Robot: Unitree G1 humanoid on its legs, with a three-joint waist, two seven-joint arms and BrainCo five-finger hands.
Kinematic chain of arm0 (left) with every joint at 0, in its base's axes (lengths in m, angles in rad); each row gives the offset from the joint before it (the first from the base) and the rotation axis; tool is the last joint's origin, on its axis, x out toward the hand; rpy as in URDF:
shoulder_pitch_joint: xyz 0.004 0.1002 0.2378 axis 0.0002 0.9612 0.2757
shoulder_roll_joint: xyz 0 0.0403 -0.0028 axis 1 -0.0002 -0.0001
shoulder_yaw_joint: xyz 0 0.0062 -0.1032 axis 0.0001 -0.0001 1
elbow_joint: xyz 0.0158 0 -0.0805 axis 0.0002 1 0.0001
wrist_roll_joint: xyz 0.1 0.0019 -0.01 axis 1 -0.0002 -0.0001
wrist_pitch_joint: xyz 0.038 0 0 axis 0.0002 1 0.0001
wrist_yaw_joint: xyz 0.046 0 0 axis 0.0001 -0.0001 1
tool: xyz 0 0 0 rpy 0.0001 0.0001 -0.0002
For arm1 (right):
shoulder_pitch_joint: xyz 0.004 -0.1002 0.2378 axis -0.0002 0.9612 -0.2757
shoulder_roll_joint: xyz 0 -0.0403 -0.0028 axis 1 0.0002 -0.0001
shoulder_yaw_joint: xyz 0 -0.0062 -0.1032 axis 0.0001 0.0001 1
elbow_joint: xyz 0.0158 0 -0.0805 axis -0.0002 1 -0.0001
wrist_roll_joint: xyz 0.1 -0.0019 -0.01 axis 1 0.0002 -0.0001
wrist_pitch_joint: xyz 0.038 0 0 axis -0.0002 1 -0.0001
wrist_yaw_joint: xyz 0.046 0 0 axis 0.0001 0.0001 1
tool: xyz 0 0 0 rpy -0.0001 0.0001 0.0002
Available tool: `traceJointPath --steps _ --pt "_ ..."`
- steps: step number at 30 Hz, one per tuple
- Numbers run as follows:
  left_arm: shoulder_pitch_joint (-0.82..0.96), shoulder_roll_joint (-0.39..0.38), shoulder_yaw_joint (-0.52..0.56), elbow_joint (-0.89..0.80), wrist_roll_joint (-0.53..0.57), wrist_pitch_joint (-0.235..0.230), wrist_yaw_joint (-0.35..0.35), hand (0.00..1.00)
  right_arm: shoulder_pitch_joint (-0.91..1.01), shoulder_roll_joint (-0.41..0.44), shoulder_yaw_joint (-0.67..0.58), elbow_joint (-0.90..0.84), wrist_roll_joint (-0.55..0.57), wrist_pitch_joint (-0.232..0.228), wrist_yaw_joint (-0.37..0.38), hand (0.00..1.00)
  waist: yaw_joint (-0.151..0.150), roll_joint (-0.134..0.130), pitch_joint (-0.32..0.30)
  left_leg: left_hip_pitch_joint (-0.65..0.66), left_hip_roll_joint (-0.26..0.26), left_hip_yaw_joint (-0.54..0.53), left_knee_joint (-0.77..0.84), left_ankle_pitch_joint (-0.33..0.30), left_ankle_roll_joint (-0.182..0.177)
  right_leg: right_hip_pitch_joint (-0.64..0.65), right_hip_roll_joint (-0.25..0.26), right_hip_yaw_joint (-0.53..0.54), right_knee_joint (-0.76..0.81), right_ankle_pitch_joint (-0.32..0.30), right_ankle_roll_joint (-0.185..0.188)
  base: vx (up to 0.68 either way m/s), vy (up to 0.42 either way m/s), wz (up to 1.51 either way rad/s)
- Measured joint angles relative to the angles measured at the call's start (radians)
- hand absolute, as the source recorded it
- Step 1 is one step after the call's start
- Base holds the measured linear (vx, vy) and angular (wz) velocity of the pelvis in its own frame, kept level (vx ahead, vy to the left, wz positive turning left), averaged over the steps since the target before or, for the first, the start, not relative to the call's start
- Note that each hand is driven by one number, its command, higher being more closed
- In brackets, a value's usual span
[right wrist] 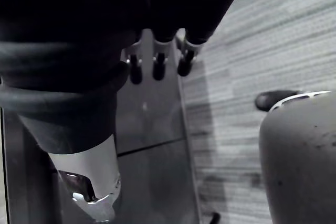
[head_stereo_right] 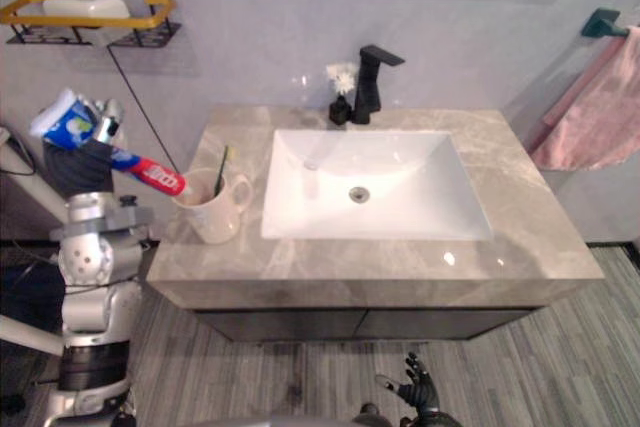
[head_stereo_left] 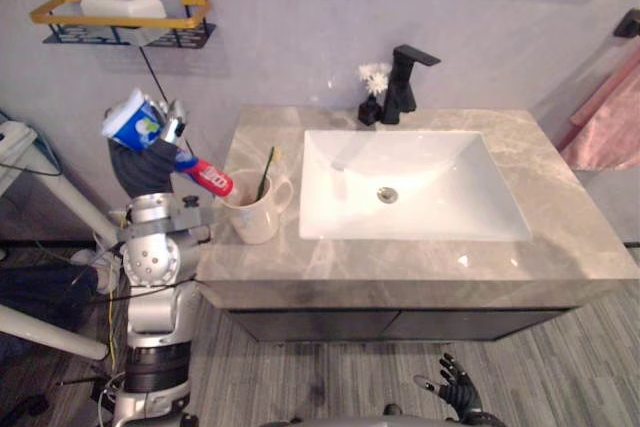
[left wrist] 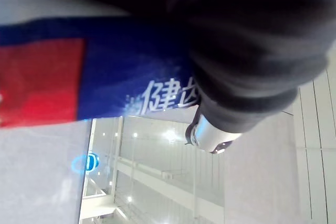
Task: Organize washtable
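Counter (head_stereo_left: 560,247): grey veined stone slab, smooth, spanning most of my view.
Basin (head_stereo_left: 450,177): white, glossy and rectangular, sunk in the counter's middle.
Towel (head_stereo_left: 610,122): pink cloth hanging at the far right.
Shelf (head_stereo_left: 60,9): black wire with a yellow rail, on the far left wall, holding a white soap (head_stereo_left: 122,5).
Faucet (head_stereo_left: 405,82): black and angular, at the basin's far edge.
Left hand (head_stereo_left: 148,162): raised off the counter's left edge, fingers curled round the tube.
Right hand (head_stereo_left: 458,385): low by the floor, well apart from the work, fingers loosely spread and holding nothing.
Mug (head_stereo_left: 255,215): cream ceramic, upright, handle to the right, on the counter's near left.
Tube (head_stereo_left: 200,172): soft toothpaste tube, white and blue at its flat end, red toward the cap.
Axis: I read it slanting down from far left to the mug on the right, cap end at the rim; whether they touch I cannot tell.
Toothbrush (head_stereo_left: 266,172): thin and green, leaning in the mug.
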Motion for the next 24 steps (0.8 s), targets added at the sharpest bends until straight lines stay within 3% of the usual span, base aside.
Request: traceJointPath --steps 12,13,24 --pt "0.032 -0.037 -0.005 0.178 -0.010 0.050 0.000 1.00 0.001 -0.001 -0.001 -0.001 -0.031 0.000 -0.017 0.00 -0.006 -0.010 0.009 -0.002 0.000 0.018 -0.004 0.000 0.000 0.003 0.002 0.002 -0.034 0.018 -0.004 -0.01 -0.008 -0.04" --pt "0.032 -0.037 -0.005 0.179 -0.010 0.050 0.000 0.00 0.000 -0.001 -0.001 -0.001 -0.031 0.000 -0.017 0.00 -0.006 -0.010 0.009 -0.002 0.000 0.018 -0.005 0.000 0.000 0.003 0.003 0.001 -0.035 0.018 -0.005 0.00 0.000 0.00" --pt "0.032 -0.036 -0.004 0.181 -0.029 0.049 0.000 0.00 -0.002 -0.020 -0.004 -0.003 -0.032 0.000 -0.016 0.00 -0.012 -0.005 0.010 -0.001 0.003 0.025 -0.004 0.000 0.000 0.008 0.006 0.001 -0.054 0.032 -0.017 -0.02 -0.015 -0.02"
